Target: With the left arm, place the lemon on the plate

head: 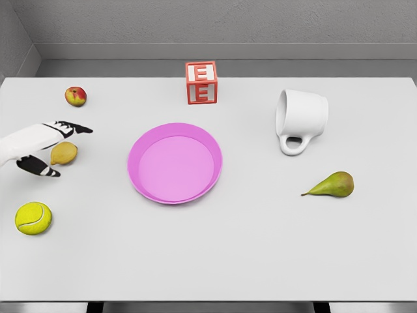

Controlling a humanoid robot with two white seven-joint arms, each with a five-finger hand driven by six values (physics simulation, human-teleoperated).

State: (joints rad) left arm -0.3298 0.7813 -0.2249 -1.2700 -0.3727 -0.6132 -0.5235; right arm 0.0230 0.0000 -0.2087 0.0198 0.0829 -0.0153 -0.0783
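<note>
The white left arm (16,145) enters from the left edge of the head view, about mid-height, and reaches toward the right. Its five-finger left hand (47,149), white with black fingertips (77,128), is spread open: the upper fingers point right, roughly level, while 1 lower digit (39,167), probably the thumb, angles down and to the right, leaving a wide gap between them. Only the forearm and hand show; the right arm does not appear.
</note>
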